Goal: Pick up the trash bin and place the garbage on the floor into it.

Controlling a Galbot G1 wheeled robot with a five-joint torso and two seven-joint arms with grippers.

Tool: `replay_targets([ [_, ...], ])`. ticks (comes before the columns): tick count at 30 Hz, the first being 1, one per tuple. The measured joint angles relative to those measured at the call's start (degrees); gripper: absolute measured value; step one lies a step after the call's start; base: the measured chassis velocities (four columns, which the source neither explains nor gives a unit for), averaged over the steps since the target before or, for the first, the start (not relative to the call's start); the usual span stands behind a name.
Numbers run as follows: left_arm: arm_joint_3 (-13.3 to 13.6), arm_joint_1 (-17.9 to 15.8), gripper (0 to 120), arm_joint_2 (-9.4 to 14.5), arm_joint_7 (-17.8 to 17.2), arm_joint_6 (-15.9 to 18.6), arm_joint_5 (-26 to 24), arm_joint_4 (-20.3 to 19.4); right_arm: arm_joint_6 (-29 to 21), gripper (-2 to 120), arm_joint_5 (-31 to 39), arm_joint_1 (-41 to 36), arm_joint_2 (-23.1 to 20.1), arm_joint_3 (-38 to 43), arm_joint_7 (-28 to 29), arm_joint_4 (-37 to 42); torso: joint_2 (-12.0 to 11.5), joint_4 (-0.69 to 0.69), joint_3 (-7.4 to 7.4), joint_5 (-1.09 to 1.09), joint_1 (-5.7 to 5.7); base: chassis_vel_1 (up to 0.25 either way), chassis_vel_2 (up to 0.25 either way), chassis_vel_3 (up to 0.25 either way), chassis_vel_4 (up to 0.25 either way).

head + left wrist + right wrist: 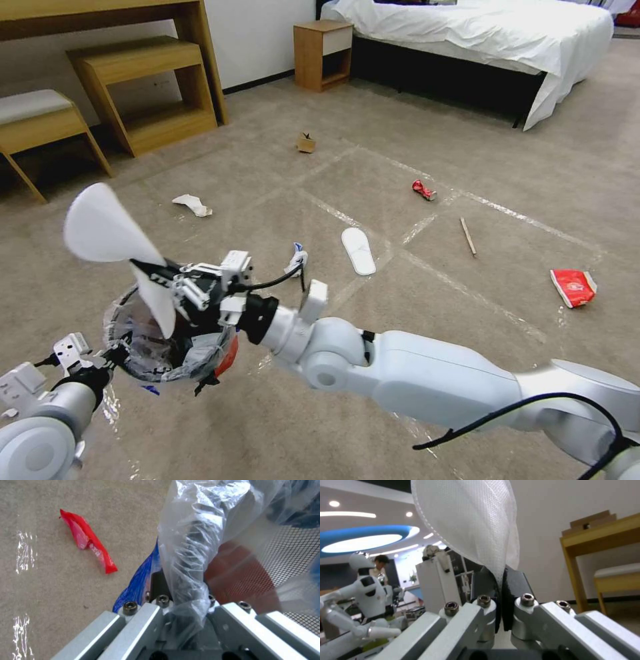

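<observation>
Carpet floor (467, 167) spreads wide, tape grid across middle of frame. Trash bin (223, 360) at lower left, held off carpet; left gripper (181, 597) clamped on its bagged rim. Right gripper (155, 279) just above bin mouth, pinching white slipper (100, 223) upright. Step: dropping slipper in. Next move likely needs jaws released directly over opening.

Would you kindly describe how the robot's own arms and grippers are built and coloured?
Both arms are glossy white, rounded shells with black bands at the joints. A thin black cable loops along the right arm's elbow and another runs to its wrist. The right gripper and left gripper have white housings with black parts; up close their linkages are pale grey metal bars fastened with dark hex bolts, ending in black fingers.
</observation>
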Motion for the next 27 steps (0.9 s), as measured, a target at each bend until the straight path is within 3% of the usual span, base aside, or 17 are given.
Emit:
replay_targets([
  [9,-0.54,0.31,1,-0.05,0.02,-0.09,-0.3,-0.68,1.07,1,-1.17,1.29,3.65,-1.97,-2.03,-4.69,0.0,0.0,0.0,0.01,0.0,0.0,0.0,0.0,0.0],
  [27,-1.23,0.98,1,-0.16,0.09,-0.23,-0.8,-1.83,4.19,1,-3.79,1.8,6.11,-3.64,-5.14,-13.83,0.0,0.0,0.0,0.01,0.0,0.0,0.0,0.0,0.0],
])
